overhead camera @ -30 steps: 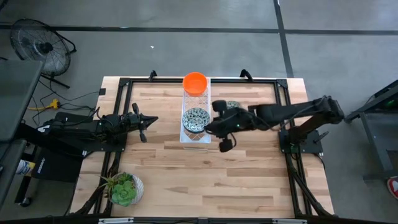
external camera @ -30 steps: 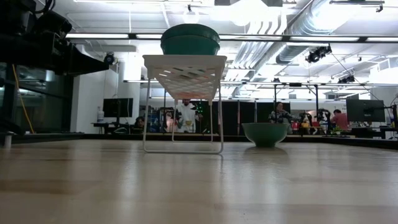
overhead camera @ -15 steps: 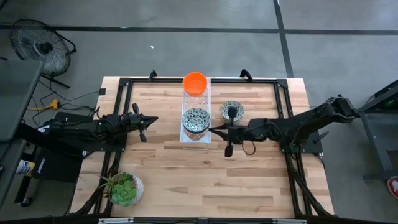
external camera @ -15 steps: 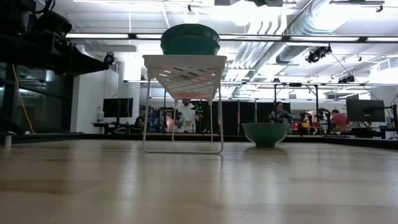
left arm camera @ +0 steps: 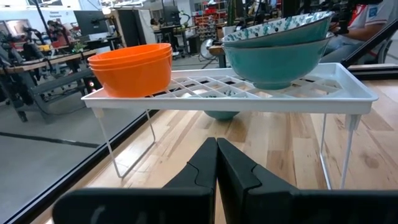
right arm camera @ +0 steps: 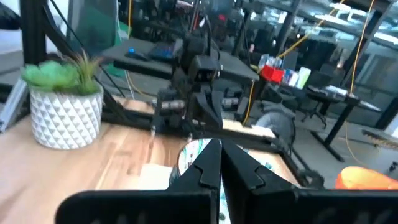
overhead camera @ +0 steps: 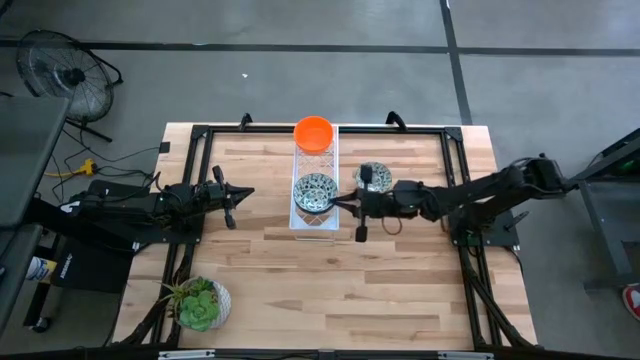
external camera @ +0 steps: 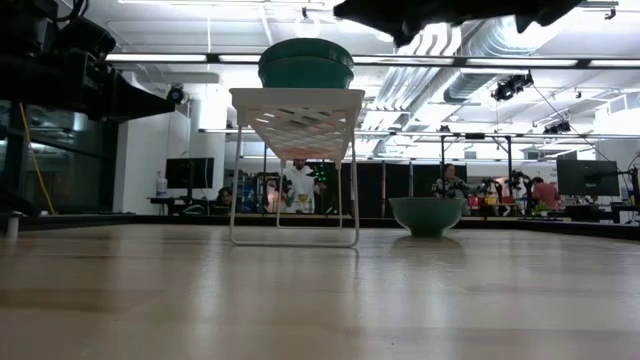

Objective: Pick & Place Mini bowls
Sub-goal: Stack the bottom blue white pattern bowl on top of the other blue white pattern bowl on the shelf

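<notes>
Wooden table [overhead camera: 400, 290] with a white wire rack [overhead camera: 313, 221] standing near its middle. On the rack's far end, a stack of plain bright orange mini bowls [overhead camera: 314, 132]; on its near end, blue-grey and white patterned ceramic bowls [overhead camera: 315, 191], nested (two at least, judging by the left wrist view). One more patterned bowl [overhead camera: 374, 176] down on the table just beside the rack, on the right arm's side — partly covered from above by the right arm.

Right gripper [overhead camera: 356, 204] reaching in from the right, close to the rack's edge between the racked patterned bowls and the one on the table, fingers pressed together and holding nothing. In the low view, only a dark shape at the top edge, above the rack.

Left gripper [overhead camera: 236, 196] hanging left of the rack, well apart from it — fingers closed tight on nothing.

Round white pot with a green succulent [overhead camera: 199, 303] at the table's near left corner. Black floor fan [overhead camera: 62, 75] off the table. People in the room behind, seen through the rack's legs.
</notes>
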Tool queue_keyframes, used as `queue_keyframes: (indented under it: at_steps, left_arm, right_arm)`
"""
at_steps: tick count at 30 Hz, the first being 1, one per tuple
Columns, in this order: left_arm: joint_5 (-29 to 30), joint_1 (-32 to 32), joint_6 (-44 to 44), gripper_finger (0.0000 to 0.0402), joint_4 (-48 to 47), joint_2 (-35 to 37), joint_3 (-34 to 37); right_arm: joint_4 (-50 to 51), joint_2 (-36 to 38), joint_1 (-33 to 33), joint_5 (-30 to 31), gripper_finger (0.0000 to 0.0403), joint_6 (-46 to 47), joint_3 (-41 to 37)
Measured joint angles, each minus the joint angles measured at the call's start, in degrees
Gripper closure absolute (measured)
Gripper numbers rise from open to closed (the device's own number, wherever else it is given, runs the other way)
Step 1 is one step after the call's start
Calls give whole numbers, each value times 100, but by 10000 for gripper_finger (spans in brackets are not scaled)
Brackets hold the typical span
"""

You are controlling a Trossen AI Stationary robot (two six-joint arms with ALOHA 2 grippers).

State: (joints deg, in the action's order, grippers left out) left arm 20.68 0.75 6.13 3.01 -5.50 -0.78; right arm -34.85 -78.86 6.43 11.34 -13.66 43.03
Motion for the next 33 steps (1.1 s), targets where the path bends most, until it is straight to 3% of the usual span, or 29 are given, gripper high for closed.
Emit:
queue_keyframes:
  at_steps: [7, 33]
  left_arm:
    - [-19, 0, 0, 401, -7, -2, 0]
    - [-15, 2, 0, 401, -3, 0, 0]
  right_arm:
    - [-295, -474, -157, -184, 402, 220, -3]
    - [-115, -436, -232, -139, 403, 207, 4]
